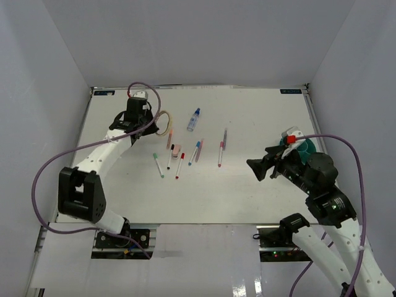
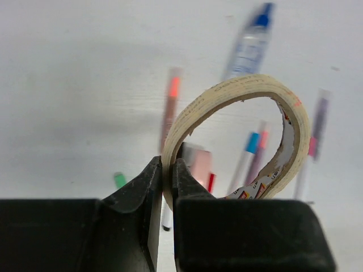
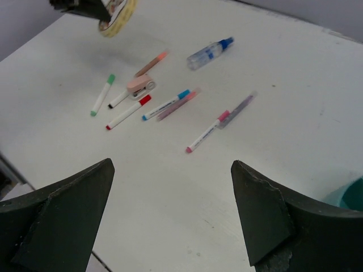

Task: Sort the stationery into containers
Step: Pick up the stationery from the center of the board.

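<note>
My left gripper [image 2: 167, 170] is shut on the rim of the yellowish tape ring [image 2: 238, 93] and holds it above the table; the ring also shows in the top view [image 1: 164, 124] and the right wrist view [image 3: 118, 16]. Several pens lie in the table's middle: green-capped [image 1: 159, 165], red-capped [image 1: 179, 166], blue-capped [image 1: 194, 153], pink-capped [image 1: 220, 153]. The pinkish stapler [image 1: 177, 150] lies among them. The blue-capped clear bottle [image 1: 194, 119] lies further back. The teal bowl [image 1: 304, 146] sits at the right, mostly hidden behind my right arm. My right gripper [image 3: 170, 187] is open and empty.
White walls enclose the table on the left, back and right. A purple cable [image 1: 43, 173] loops beside the left arm. A red and white part [image 1: 291, 138] shows at the bowl's edge.
</note>
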